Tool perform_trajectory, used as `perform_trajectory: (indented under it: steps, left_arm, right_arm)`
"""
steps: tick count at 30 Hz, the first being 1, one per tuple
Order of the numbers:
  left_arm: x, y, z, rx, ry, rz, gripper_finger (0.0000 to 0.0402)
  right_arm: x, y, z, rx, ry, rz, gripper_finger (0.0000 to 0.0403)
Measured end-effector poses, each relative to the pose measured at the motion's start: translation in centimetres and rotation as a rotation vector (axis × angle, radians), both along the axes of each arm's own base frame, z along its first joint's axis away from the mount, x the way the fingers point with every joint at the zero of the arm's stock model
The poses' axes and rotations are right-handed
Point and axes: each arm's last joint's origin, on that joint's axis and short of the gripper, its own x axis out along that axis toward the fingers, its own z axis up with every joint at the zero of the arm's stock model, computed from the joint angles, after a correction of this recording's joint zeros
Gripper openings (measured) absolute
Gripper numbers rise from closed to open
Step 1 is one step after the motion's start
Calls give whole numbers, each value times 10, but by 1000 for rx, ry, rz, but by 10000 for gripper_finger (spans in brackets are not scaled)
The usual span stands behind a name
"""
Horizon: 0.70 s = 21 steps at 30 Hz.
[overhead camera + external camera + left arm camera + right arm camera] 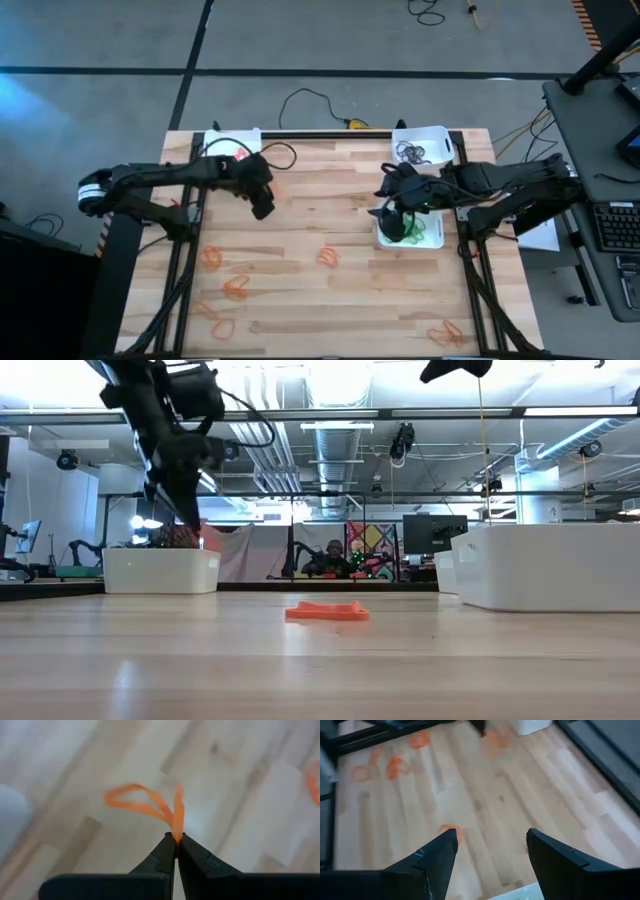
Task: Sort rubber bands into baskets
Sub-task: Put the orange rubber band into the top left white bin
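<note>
Wooden table [330, 300], baskets [424, 146], rubber bands [328, 257]

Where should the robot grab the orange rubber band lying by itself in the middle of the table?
Probably from straight above, pinching one strand at the edge of the orange rubber band. It lies flat on the wooden table, as the low view shows, so a side approach finds nothing to grip. Open end effector fingers could straddle that strand.

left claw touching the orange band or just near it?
Touching. In the left wrist view the left claw is shut, its fingertips pinching the orange rubber band, which loops out from between them.
</note>
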Motion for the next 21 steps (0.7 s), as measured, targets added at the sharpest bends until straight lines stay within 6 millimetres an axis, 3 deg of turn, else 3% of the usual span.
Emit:
perform_trajectory:
  steps: [10,15,21]
  left_arm:
    - [-19,-15,-58,-89,141,-45,0]
    - [-29,-25,-69,-147,188,-28,18]
    - [-35,-33,-77,-209,232,-11,72]
  right_arm:
    - [14,-4,-10,-9,28,-34,231]
    - [19,-4,-15,-6,44,-38,231]
    - [20,-3,-15,-6,43,-34,231]
